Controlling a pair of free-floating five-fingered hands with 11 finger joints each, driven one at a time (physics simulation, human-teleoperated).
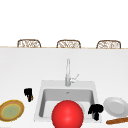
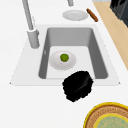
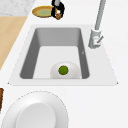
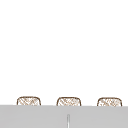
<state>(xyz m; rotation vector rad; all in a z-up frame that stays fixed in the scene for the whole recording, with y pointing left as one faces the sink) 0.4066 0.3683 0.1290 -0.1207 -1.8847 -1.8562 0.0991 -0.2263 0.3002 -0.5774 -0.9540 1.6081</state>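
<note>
Hovering over the smooth white counter left of the sink (image 1: 40, 100), the left hand (image 1: 28, 93) curled round a small brown thing (image 1: 31, 98), just beside the round yellow-rimmed woven plate (image 1: 11, 110). The right hand (image 1: 96, 110) hung at the sink's right rim, fingers curled on nothing, near a glossy white plate (image 1: 115, 106) and brown stick (image 1: 117, 121).
</note>
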